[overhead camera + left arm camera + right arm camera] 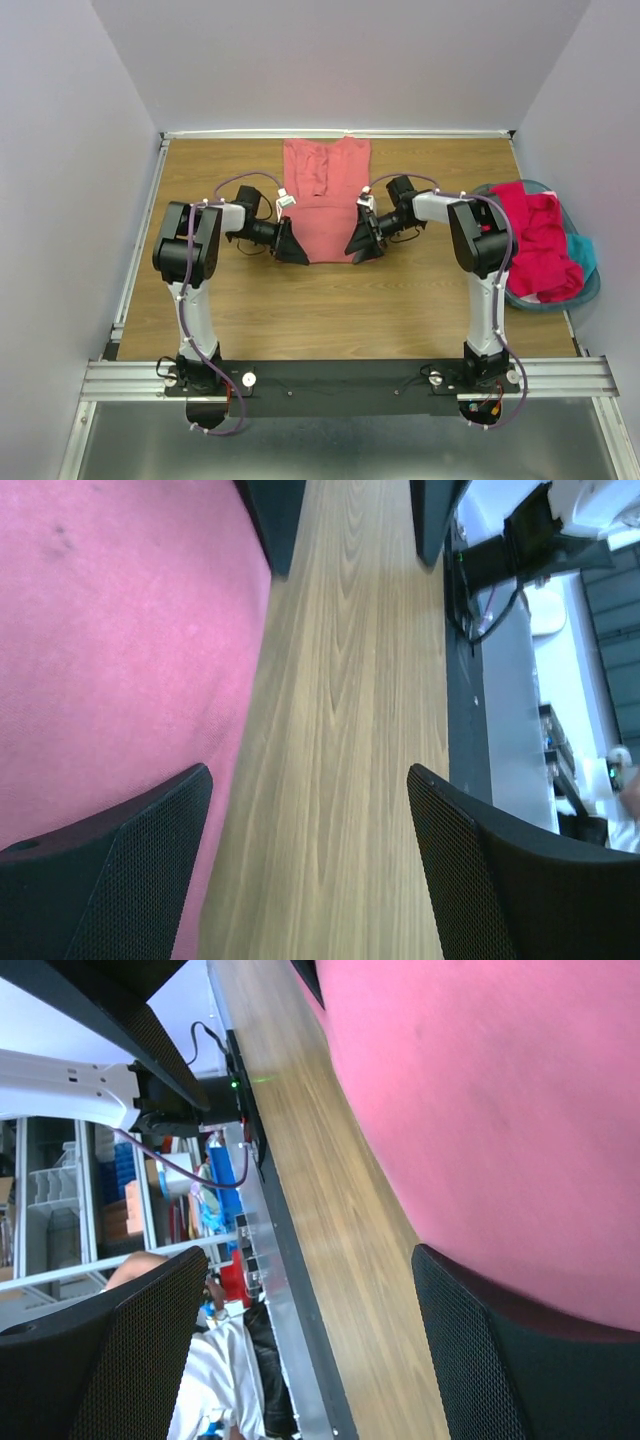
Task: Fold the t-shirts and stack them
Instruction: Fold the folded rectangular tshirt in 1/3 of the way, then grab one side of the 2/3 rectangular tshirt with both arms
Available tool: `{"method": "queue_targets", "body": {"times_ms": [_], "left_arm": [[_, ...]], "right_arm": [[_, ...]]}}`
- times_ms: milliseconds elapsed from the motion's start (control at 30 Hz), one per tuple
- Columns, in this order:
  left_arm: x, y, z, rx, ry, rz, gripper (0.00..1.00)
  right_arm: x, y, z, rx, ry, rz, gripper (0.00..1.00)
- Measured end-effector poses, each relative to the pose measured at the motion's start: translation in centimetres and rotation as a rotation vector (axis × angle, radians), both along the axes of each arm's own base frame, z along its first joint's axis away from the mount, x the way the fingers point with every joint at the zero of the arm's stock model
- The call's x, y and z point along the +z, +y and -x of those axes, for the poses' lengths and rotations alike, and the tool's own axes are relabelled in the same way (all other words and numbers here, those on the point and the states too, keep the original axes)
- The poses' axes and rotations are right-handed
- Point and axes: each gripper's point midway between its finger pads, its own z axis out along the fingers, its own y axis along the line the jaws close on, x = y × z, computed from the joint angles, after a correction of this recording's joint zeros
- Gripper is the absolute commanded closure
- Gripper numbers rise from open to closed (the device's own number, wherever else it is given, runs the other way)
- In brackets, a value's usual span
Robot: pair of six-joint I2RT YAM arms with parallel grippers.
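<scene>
A salmon-pink t-shirt lies folded into a long strip on the far middle of the table, its near edge between the two arms. My left gripper hovers at the strip's near left corner, jaws wide and empty. In the left wrist view the left gripper shows bare wood between its fingers, and the pink cloth runs under the left finger. My right gripper mirrors it at the near right corner. The right gripper is also open and empty, with the shirt beside its right finger.
A round teal basket stands at the right edge of the table, holding a crumpled magenta-red t-shirt and a bit of teal cloth. White walls close in the table on three sides. A metal rail runs along the near edge.
</scene>
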Motion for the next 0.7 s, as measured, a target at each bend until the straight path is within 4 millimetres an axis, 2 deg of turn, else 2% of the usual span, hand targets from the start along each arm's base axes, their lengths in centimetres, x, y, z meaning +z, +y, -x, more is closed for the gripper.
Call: {"method": "queue_targets", "body": {"times_ms": [133, 333, 533, 633, 700], "left_arm": [[0.1, 1.2, 1.7, -0.025, 0.008, -0.012, 0.12], [1.3, 2.3, 3.8, -0.009, 0.033, -0.059, 0.12], [4.4, 2.4, 2.4, 0.043, -0.1, -0.098, 0.12], [3.7, 2.7, 2.5, 0.058, -0.091, -0.112, 0.12], [2.6, 3.2, 2.6, 0.075, -0.042, -0.127, 0.12]], "right_arm": [[0.9, -0.7, 0.5, -0.011, -0.014, 0.018, 0.1], [3.5, -1.0, 0.5, -0.017, -0.11, 0.021, 0.1], [3.5, -1.2, 0.4, -0.02, -0.124, 0.04, 0.1], [3.3, -1.2, 0.5, -0.02, -0.12, 0.041, 0.1], [2.8, -1.2, 0.5, -0.019, -0.106, 0.046, 0.1]]}}
